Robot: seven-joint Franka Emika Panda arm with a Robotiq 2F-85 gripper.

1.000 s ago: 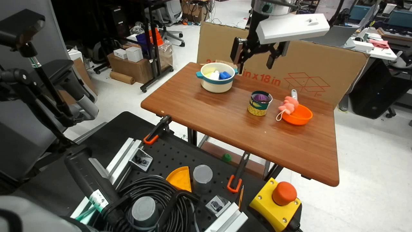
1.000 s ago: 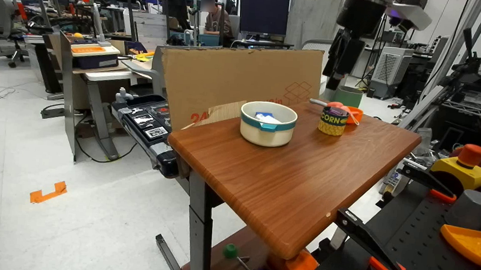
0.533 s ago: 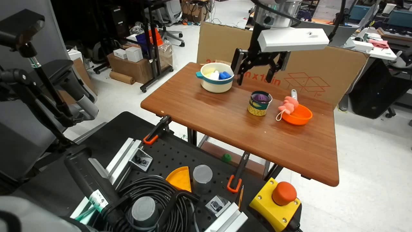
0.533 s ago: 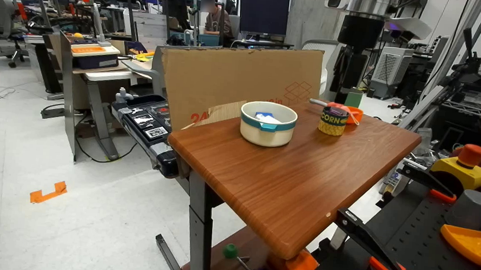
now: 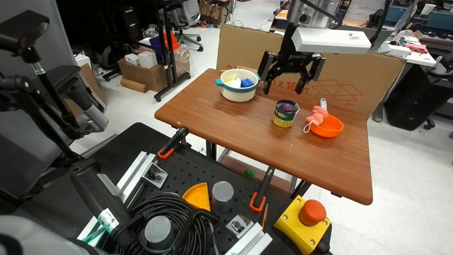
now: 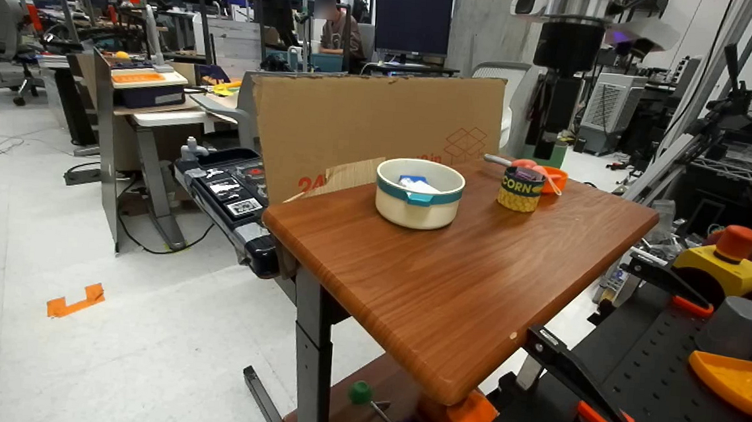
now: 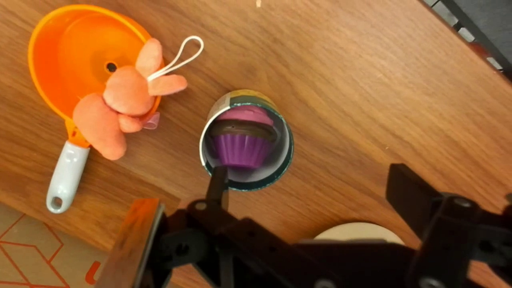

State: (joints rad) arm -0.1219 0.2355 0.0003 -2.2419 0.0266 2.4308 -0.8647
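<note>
My gripper point(image 5: 283, 90) is open and empty above the table, pointing down, behind and above the corn can. In the wrist view its fingers point(image 7: 309, 172) are wide apart, and one fingertip overlaps the can's rim from above. The corn can point(image 5: 283, 121) stands upright and also shows in an exterior view point(image 6: 519, 196). A purple toy cupcake point(image 7: 242, 148) lies on its side inside the can. An orange pan point(image 5: 329, 132) with a pale grip sits beside it. A pink plush bunny point(image 7: 128, 94) with a white loop leans over the pan's rim.
A cream pot point(image 5: 238, 95) with teal handles holds a blue item point(image 5: 247, 83) and white and yellow items. Cardboard point(image 6: 382, 119) stands upright along the table's point(image 5: 230, 120) back edge. Clamps point(image 5: 262, 187) and a yellow emergency-stop box point(image 5: 300, 226) are on the black bench in front.
My arm has come down over the table and shifted slightly right in an exterior view, turning more upright. The gripper has stayed open. The objects on the table have not moved.
</note>
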